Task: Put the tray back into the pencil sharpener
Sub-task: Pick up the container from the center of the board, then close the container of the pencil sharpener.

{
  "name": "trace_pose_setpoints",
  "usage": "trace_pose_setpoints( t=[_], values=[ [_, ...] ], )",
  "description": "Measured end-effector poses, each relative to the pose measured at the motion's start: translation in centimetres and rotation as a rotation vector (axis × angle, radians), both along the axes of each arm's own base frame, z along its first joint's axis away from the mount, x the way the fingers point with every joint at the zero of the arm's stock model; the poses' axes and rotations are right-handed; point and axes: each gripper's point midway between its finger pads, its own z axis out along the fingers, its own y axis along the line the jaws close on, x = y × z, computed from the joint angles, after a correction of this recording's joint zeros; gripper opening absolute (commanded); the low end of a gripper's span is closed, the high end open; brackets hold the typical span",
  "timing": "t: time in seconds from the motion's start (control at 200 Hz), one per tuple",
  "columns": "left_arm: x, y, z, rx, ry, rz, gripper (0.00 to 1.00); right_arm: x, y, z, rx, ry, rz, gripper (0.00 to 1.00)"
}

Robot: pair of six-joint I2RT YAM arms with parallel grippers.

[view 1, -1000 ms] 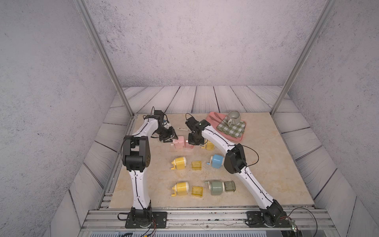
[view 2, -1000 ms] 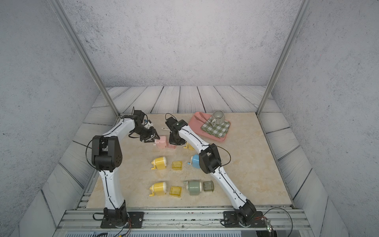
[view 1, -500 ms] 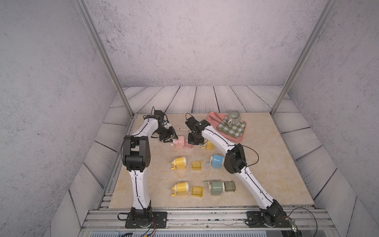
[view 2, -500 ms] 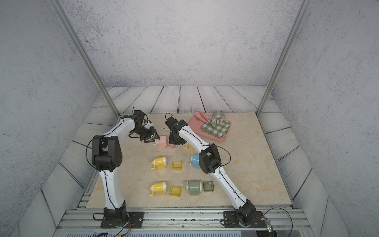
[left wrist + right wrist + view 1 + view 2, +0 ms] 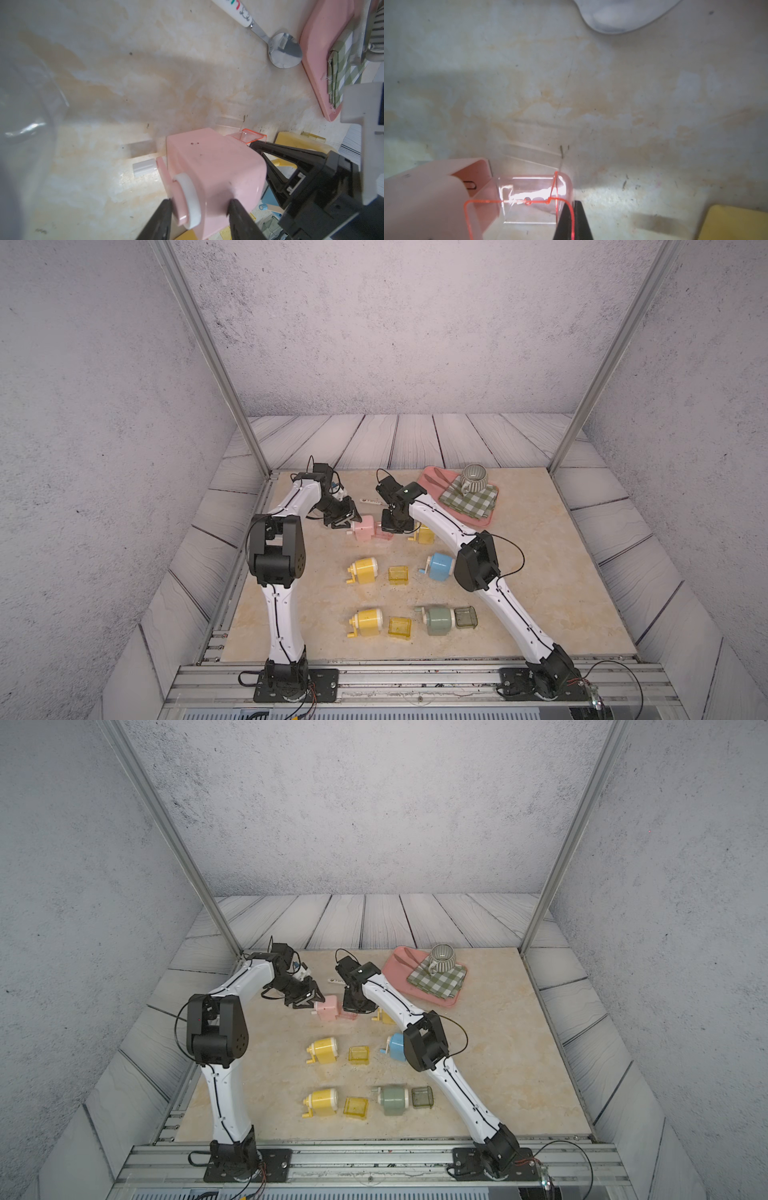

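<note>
Tray (image 5: pixel 529 199) at sharpener (image 5: pixel 212 172) opening; left fingers (image 5: pixel 158 222) grip sharpener, right fingers (image 5: pixel 583 224) newly pinch tray.

soft, even light from above fills both top views, leaving only faint shadows on the table (image 5: pixel 573 593); wide-angle stretch shows at the edges. wrist views are hazy, with glare on the tray (image 5: pixel 529 197) and blurred near objects.

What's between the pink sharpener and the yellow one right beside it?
The clear pink tray, its end at the pink sharpener opening, with the right gripper shut on its outer wall. The right wrist view shows this, yellow sharpener beyond.
</note>
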Motion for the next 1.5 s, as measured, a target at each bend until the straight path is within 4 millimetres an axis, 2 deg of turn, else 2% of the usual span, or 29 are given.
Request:
trace_pose_setpoints(
  t=[0.21, 0.4, 0.861, 1.161, 1.501],
  values=[
    [0.0, -0.2, 0.0, -0.003, 0.001, -0.003, 0.49, -0.3, -0.2, 0.4, -0.042, -0.022, 0.026, 0.0],
    [-0.2, -0.7, 0.0, -0.002, -0.001, -0.017, 0.5, -0.9, -0.4, -0.2, -0.083, -0.018, 0.049, 0.0],
    [-0.2, -1.4, -0.1, -0.005, 0.0, -0.031, 0.5, -0.7, -1.0, -0.2, -0.121, -0.031, 0.064, 0.0],
    [-0.2, -1.5, -0.1, -0.006, -0.002, -0.034, 0.51, -0.6, -1.1, -0.2, -0.126, -0.037, 0.066, 0.1],
    [-0.2, -1.6, 0.0, -0.006, -0.002, -0.035, 0.51, 0.2, -1.1, -0.1, -0.102, -0.05, 0.043, 0.13]
  ],
)
